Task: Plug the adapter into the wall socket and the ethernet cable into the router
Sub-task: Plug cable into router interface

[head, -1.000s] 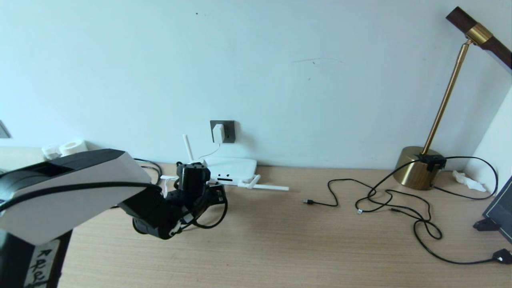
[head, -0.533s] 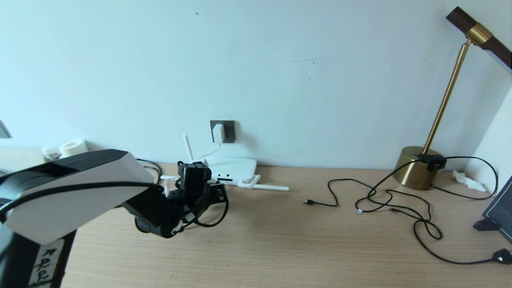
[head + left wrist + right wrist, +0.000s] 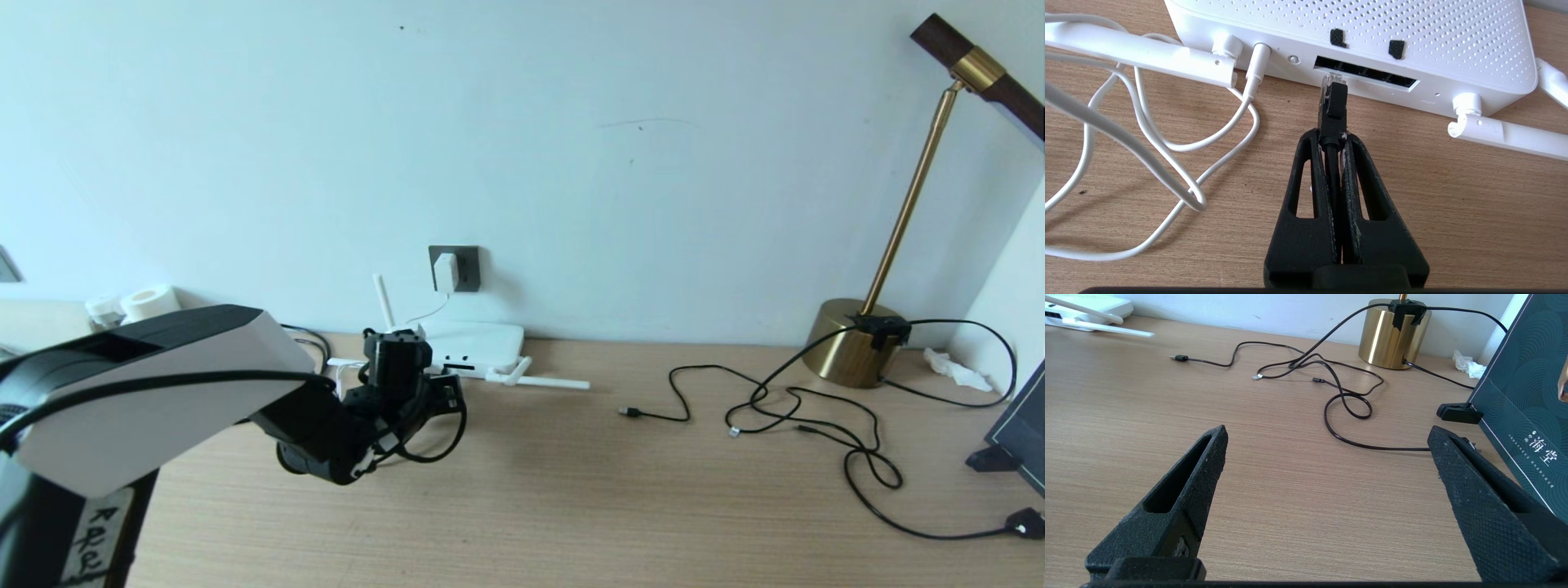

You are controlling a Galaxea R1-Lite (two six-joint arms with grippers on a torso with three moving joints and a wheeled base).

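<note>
The white adapter (image 3: pixel 445 272) sits in the dark grey wall socket (image 3: pixel 467 268), and its thin cord runs down to the router (image 3: pixel 482 339). My left gripper (image 3: pixel 1332 136) is shut on the black ethernet cable (image 3: pixel 1333 106) just behind its plug. The plug's clear tip is at the mouth of the end slot of the router's (image 3: pixel 1355 36) port row; I cannot tell whether it is inside. In the head view the left gripper (image 3: pixel 445 394) is low over the desk in front of the router. My right gripper (image 3: pixel 1329 432) hangs open over bare desk, holding nothing.
White cord loops (image 3: pixel 1167 134) lie beside the router, and two of its antennas (image 3: pixel 1506 134) lie flat on the desk while one stands upright. Thin black cords (image 3: pixel 784 408) trail across the right side from the brass lamp base (image 3: pixel 845 343). A dark box (image 3: pixel 1527 404) stands at the far right.
</note>
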